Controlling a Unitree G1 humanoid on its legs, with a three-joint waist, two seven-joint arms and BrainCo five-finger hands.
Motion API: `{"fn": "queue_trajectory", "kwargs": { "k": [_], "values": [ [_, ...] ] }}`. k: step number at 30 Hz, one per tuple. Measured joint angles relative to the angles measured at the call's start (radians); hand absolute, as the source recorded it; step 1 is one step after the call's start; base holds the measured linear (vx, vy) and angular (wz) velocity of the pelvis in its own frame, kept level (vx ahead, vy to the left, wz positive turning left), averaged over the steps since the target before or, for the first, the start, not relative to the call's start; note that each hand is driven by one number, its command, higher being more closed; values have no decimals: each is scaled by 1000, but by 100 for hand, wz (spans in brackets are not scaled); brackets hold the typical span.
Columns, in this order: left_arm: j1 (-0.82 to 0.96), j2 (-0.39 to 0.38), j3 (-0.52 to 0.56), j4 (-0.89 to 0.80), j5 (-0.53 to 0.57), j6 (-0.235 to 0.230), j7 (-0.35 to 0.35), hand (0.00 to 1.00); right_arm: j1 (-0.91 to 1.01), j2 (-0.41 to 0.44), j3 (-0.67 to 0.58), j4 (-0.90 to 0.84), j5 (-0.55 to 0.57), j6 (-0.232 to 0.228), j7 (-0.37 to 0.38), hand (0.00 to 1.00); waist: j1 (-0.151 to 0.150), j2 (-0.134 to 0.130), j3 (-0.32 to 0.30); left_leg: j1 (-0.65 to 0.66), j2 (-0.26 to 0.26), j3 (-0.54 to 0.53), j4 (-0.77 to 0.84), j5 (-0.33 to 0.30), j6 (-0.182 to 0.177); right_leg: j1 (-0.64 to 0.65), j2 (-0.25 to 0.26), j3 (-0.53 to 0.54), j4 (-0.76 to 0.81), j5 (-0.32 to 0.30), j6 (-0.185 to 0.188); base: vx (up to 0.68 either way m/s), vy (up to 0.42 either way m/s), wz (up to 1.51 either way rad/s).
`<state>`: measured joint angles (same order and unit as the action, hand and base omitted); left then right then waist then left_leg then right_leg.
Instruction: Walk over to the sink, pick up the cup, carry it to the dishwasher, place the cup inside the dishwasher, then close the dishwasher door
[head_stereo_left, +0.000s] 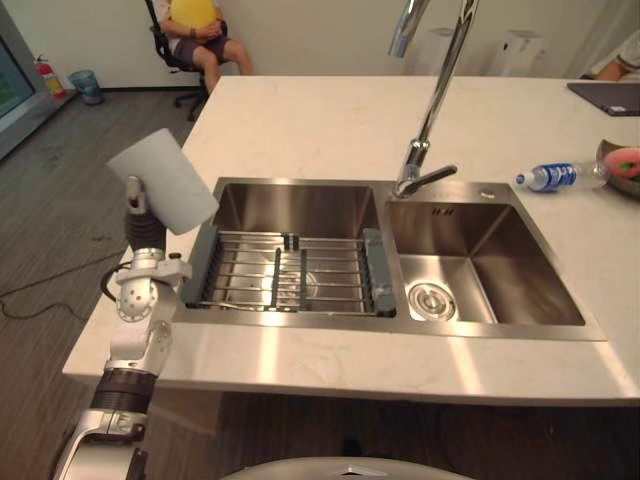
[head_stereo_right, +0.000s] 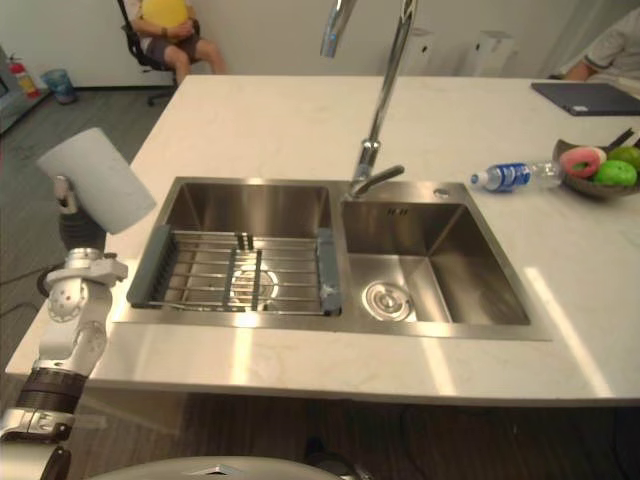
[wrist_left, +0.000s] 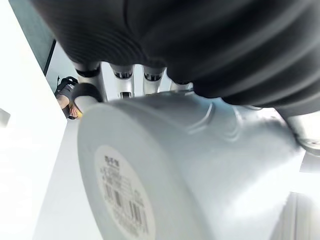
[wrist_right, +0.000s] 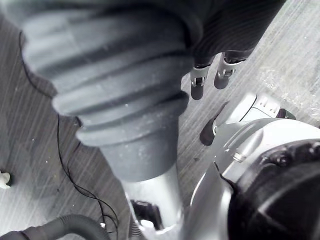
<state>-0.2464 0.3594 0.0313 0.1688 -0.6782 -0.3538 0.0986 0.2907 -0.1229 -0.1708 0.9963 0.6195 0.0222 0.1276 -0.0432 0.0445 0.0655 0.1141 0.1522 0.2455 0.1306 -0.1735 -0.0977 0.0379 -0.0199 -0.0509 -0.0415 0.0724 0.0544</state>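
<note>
Cup (head_stereo_left: 165, 180): white, tilted, lifted clear of the sink (head_stereo_left: 300, 208). It is held up at the left edge of the counter (head_stereo_left: 300, 125), just beside the left basin's far-left corner.
Left hand (wrist_left: 123, 84): closed round the cup. The fingers wrap the far side of the cup wall, and the dark ribbed cover sits directly below the cup in the head views.
Cup relative to hand: the body lies across the palm, and the labelled base faces the wrist.
Right hand (wrist_right: 197, 85): hangs over the grey floor, holding nothing that can be seen. It is fully open.
Left basin: contains a wire drying rack (head_stereo_left: 285, 270).
Right basin: drain visible at the bottom.
Faucet (head_stereo_left: 430, 110): stands behind the divider between the basins.
Counter, right side: a water bottle (head_stereo_left: 550, 177) lies on its side near a bowl of fruit (head_stereo_right: 600, 170).
Background: a person (head_stereo_left: 200, 30) sits on a chair beyond the counter.
</note>
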Motion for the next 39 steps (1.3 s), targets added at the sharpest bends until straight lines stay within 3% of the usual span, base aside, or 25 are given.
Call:
{"fn": "queue_trajectory", "kwargs": {
  "k": [5, 20, 24, 27, 30, 34, 38, 39],
  "values": [
    [11, -73, 76, 0, -147, -17, -62, 100, 10, 16, -38, -2, -38, -11, 2, 0, 12, -4, -19, -7, -5, -19, 3, 1, 3, 3, -10, -20, -8, 3, 3, 8, 5, 12],
    [36, -144, 90, -2, -222, -16, -129, 100, 16, 29, -37, -9, -38, 4, -5, 0, 34, -19, -47, -7, -6, -30, 2, 7, 4, 20, -13, -37, -11, 5, 2, -20, 1, 3],
    [36, -146, 90, -2, -291, 8, -166, 100, 17, 30, -37, -9, -37, 8, -6, 0, 34, -22, -49, -5, -7, -28, -8, 10, 5, 20, -14, -37, -15, 8, 2, -17, 2, 0],
    [36, -147, 90, -2, -360, 22, -198, 100, 16, 30, -38, -9, -37, 13, -7, 0, 34, -22, -50, -5, -7, -27, -11, 12, 5, 19, -13, -36, -18, 9, 2, 0, 0, 0],
    [36, -149, 92, -2, -477, 34, -251, 100, 16, 30, -38, -10, -37, 19, -7, 0, 34, -22, -50, -2, -7, -25, -10, 12, 4, 20, -13, -35, -20, 9, 2, 0, 0, 0],
    [36, -179, 130, 0, -693, 83, -318, 100, 16, 30, -39, -13, -37, 24, -8, 0, 33, -22, -50, 8, -7, -23, -12, 12, 4, 30, -12, -32, -24, 9, 2, 0, 0, 0],
    [36, -185, 150, 1, -807, 98, -353, 100, 16, 31, -39, -24, -37, 30, -10, 0, 33, -22, -51, 8, -7, -23, -11, 12, 4, 32, -12, -32, -25, 11, 2, -18, 2, 0],
    [36, -189, 163, 1, -823, 102, -354, 0, 16, 31, -39, -29, -37, 30, -17, 0, 33, -22, -51, 8, -7, -22, -11, 12, 4, 32, -12, -32, -26, 12, 2, 0, 0, 0]
  ]
}}
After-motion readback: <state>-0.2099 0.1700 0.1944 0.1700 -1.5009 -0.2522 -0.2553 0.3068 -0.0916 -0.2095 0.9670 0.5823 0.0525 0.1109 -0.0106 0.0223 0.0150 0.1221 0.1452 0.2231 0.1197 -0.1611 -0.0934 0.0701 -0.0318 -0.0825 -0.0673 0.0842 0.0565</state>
